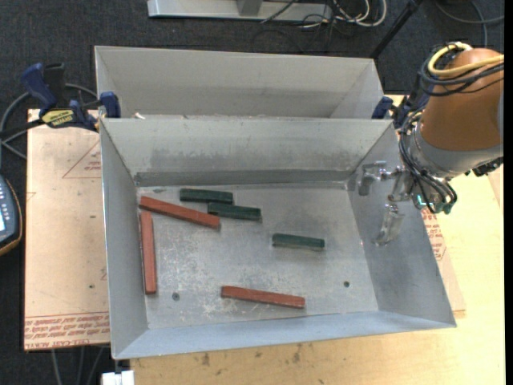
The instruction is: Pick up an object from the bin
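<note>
Nearest the front wall of the bin (240, 337) lies a red bar (262, 297), flat on the floor. Beyond it a second red bar (148, 253) runs along the left wall, and a lone green bar (297, 241) sits right of centre (the piece closest to the tool, yet well apart from it). Farther back a slanted red bar (179, 212) lies just beside a middle green bar (234, 211), with a rear green bar (206, 196) behind. The gripper (378, 203) hangs over the right sloping wall, fingers spread, nothing between them.
</note>
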Controlling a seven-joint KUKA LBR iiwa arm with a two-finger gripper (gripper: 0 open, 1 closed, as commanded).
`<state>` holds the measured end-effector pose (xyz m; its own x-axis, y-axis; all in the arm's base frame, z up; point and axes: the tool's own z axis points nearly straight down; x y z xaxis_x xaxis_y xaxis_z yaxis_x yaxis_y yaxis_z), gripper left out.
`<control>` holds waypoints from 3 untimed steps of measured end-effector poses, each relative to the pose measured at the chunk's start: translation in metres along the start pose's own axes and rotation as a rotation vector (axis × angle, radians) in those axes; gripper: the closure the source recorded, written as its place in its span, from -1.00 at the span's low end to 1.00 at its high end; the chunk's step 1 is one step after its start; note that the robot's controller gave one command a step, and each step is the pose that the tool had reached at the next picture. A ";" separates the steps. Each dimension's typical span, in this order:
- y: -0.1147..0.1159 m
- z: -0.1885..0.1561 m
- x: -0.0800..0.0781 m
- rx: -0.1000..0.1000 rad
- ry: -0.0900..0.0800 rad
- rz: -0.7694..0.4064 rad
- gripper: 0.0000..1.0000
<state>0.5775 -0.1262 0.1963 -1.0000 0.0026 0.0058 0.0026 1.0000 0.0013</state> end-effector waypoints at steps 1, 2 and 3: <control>0.091 0.131 -0.015 -0.003 -0.001 -0.083 -1.00; 0.111 0.095 0.003 -0.001 -0.007 -0.024 -1.00; 0.098 0.096 0.001 0.000 -0.009 0.110 -1.00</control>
<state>0.5762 -0.0277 0.1000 -0.9937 0.1120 -0.0027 0.1120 0.9937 0.0011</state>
